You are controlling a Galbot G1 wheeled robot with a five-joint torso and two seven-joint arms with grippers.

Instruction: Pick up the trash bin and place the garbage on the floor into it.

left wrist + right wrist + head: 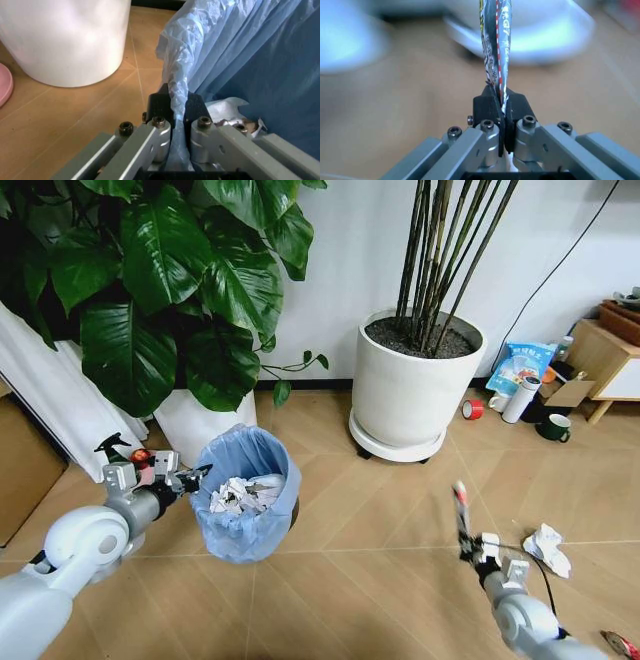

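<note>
The trash bin [245, 495], lined with a crinkly light blue bag, hangs tilted a little above the wood-look floor [380, 520] with crumpled white paper inside. My left gripper [196, 474] is shut on the bin's rim; the left wrist view shows the blue bag [177, 93] pinched between the black pads. My right gripper [464, 545] is shut on a thin printed wrapper [459, 505] that stands upright from it, well right of the bin; the wrapper [495, 45] shows close up in the right wrist view. A crumpled white paper wad [548, 547] lies on the floor at the right.
A white pot [410, 395] with tall stems stands behind on a wheeled base. A second white pot [200, 420] with a broad-leaved plant is right behind the bin. At the back right are a red tape roll [472, 409], a green mug [553, 427] and a wooden cabinet [605, 360].
</note>
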